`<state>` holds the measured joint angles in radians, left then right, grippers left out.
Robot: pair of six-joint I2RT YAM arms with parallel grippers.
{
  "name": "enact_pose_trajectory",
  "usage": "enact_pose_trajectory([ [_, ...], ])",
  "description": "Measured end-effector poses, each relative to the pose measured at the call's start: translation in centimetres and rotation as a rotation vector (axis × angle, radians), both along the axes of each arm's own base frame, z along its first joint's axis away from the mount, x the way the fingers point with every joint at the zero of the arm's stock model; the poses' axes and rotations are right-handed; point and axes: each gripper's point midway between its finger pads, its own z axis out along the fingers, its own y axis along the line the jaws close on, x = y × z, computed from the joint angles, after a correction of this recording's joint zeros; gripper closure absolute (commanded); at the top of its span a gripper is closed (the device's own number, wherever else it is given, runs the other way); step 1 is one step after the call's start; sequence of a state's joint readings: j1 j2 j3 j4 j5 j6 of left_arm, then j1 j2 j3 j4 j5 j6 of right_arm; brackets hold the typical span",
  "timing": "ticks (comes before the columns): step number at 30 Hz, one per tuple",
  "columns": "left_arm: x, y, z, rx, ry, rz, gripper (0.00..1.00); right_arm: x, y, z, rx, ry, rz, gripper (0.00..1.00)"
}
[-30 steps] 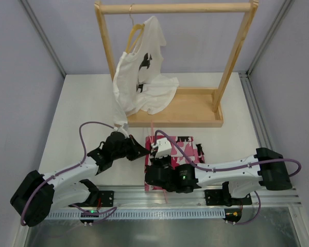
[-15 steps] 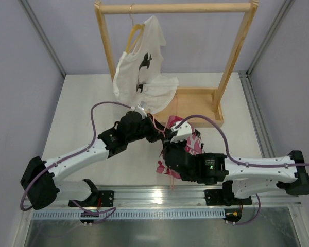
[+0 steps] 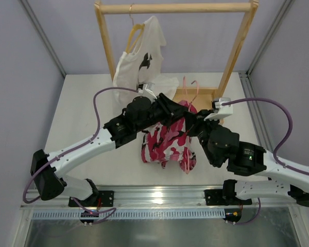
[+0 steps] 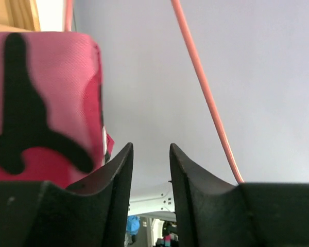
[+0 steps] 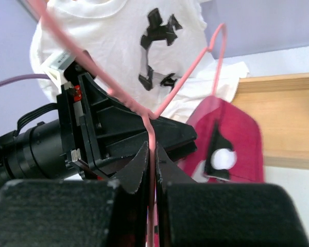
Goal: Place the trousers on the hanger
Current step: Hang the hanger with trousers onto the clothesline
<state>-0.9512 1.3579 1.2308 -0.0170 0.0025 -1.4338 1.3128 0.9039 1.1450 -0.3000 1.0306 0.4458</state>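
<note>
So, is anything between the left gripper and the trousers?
Nothing visible. The left gripper is slightly open and empty, with the trousers right beside it. The hanger wire passes on the other side, pinched in the right gripper.

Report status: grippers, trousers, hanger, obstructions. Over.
Right gripper shut on thin pink wire hanger. Left gripper open, empty. Pink camouflage cloth trousers bunched between grippers. White printed T-shirt hangs close behind.

The trousers (image 3: 165,141) carry a pink, white and black camouflage print. The hanger (image 4: 211,108) is thin pink wire. The T-shirt (image 3: 144,56) is white with a black print. The rack (image 3: 175,7) is pale wood and the surface (image 3: 82,103) off-white.
</note>
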Motion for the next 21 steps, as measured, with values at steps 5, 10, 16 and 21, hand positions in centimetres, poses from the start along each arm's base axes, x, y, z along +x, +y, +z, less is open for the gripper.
enact_pose_trajectory([
  [5,0.2,-0.3,-0.3,0.032,-0.022,-0.006,0.55,0.5,-0.6,-0.2,-0.041,-0.007,-0.013,0.96],
  [10,0.2,0.6,1.5,0.086,-0.085,0.011,0.51,0.7,-1.4,0.1,-0.071,-0.021,-0.013,0.96],
  [16,-0.7,3.9,3.5,0.167,-0.182,0.048,0.49,0.7,-2.1,0.5,-0.079,-0.034,-0.005,0.96],
  [21,-2.0,6.2,0.9,0.245,-0.196,0.040,0.49,0.7,-2.4,0.6,-0.081,-0.042,-0.005,0.96],
])
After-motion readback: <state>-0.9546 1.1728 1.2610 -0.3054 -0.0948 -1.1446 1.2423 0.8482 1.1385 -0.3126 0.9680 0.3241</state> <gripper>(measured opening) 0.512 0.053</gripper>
